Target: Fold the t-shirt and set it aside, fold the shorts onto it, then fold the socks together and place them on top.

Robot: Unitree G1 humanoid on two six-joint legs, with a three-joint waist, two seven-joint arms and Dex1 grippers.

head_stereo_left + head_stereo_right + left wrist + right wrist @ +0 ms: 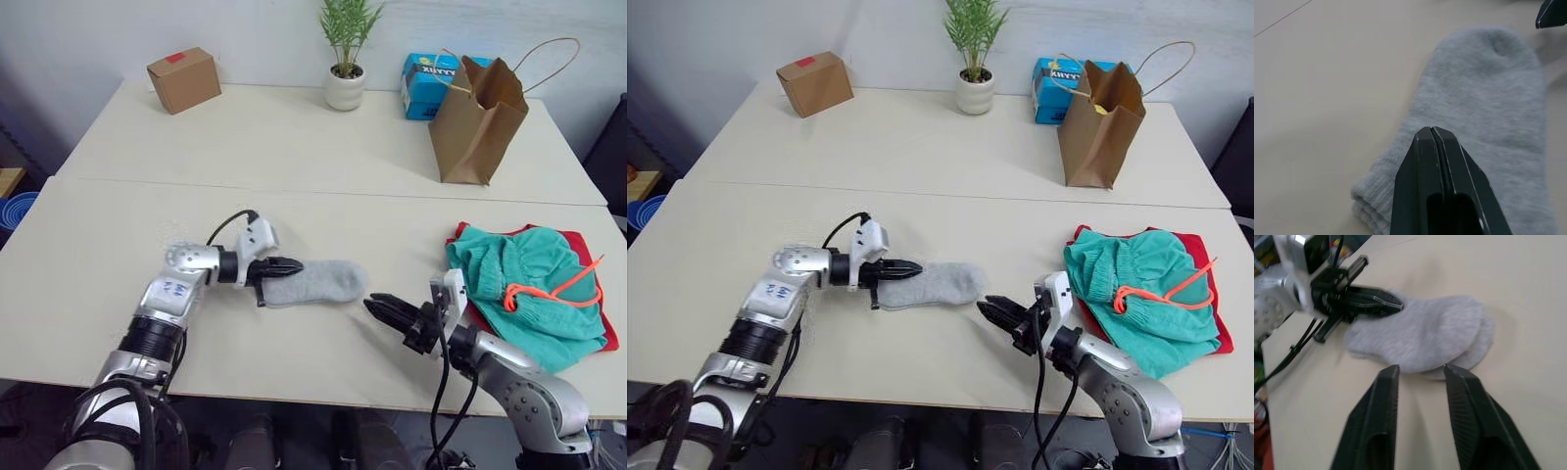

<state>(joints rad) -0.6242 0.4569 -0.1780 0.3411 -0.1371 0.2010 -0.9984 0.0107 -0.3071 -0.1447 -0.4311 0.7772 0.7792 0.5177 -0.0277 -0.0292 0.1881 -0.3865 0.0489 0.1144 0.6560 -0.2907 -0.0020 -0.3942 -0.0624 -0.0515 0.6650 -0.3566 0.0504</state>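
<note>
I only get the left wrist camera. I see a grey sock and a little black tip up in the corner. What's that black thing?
Observer: That is the right tool. It is open and sits just off the toe end of the socks, not touching them.
Operator: Is it one sock or two?
Observer: Two, stacked. The right wrist view shows a second toe peeking out from under the top one.
Operator: Where did the other clothes go?
Observer: The teal shorts lie bunched on top of the red t-shirt, off to the robot's right of the socks.
</note>
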